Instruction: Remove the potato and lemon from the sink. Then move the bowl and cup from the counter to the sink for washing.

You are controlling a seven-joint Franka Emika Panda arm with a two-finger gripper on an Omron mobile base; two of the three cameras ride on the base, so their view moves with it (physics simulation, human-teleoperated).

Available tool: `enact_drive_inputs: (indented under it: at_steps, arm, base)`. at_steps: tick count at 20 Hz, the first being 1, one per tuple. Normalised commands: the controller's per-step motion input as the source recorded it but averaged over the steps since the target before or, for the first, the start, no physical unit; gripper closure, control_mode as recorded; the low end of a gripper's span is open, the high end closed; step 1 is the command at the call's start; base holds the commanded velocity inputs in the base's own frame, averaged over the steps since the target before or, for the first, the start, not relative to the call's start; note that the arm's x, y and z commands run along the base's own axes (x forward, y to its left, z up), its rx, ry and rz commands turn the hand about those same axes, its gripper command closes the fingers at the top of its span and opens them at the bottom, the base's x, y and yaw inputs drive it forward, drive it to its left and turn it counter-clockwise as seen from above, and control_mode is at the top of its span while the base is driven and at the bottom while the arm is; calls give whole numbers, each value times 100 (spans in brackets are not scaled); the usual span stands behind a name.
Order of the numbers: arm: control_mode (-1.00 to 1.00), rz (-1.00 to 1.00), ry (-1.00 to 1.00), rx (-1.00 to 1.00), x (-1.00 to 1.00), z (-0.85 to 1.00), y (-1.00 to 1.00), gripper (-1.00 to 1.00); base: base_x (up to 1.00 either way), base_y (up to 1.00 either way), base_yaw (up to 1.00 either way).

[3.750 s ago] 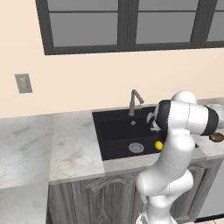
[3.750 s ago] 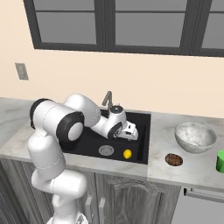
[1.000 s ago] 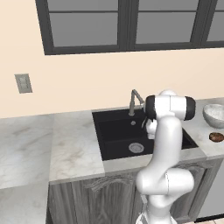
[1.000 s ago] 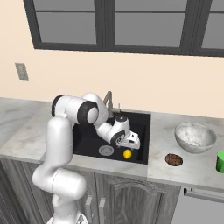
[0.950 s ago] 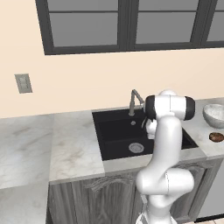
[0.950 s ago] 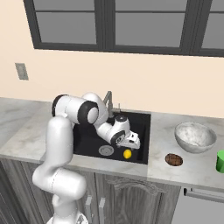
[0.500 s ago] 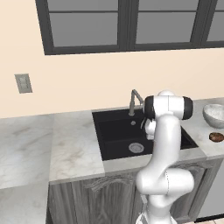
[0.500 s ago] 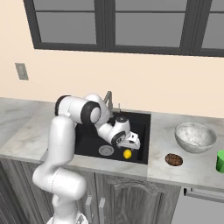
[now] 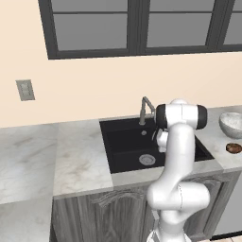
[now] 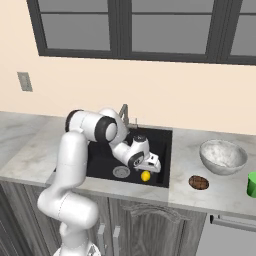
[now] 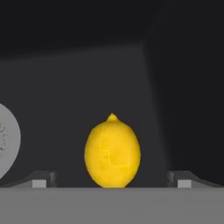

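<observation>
The fingers (image 11: pixel 111 183) are spread wide with the lemon (image 11: pixel 112 151) in the middle, low in the frame; go straight down, then squeeze gently so it cannot roll away.

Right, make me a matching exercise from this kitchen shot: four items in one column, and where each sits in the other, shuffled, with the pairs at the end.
Items:
1. lemon
2. potato
3. bowl
4. cup

Places:
A. on the counter, at the right edge of the right base view
B. on the sink floor, between the open fingers of the gripper
C. on the counter, just right of the sink, near the front edge
D. on the counter, behind the potato

Pairs: 1-B, 2-C, 3-D, 4-A
</observation>
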Motion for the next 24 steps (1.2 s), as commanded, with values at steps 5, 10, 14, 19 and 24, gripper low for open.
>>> enact_drive_inputs:
  at_steps: [5,10,14,19,24]
  arm:
    - [-100,-1,0,0,3,-12,-2,-100]
    - [-100,-1,2,0,5,-12,0,-100]
    - [-100,-2,5,0,3,-12,0,-100]
    - [-100,-2,7,0,5,-15,0,-100]
    - [-100,-2,9,0,8,-16,0,-100]
  base:
    - [0,0,0]
    - [0,0,0]
    - [0,0,0]
    - [0,0,0]
    - [0,0,0]
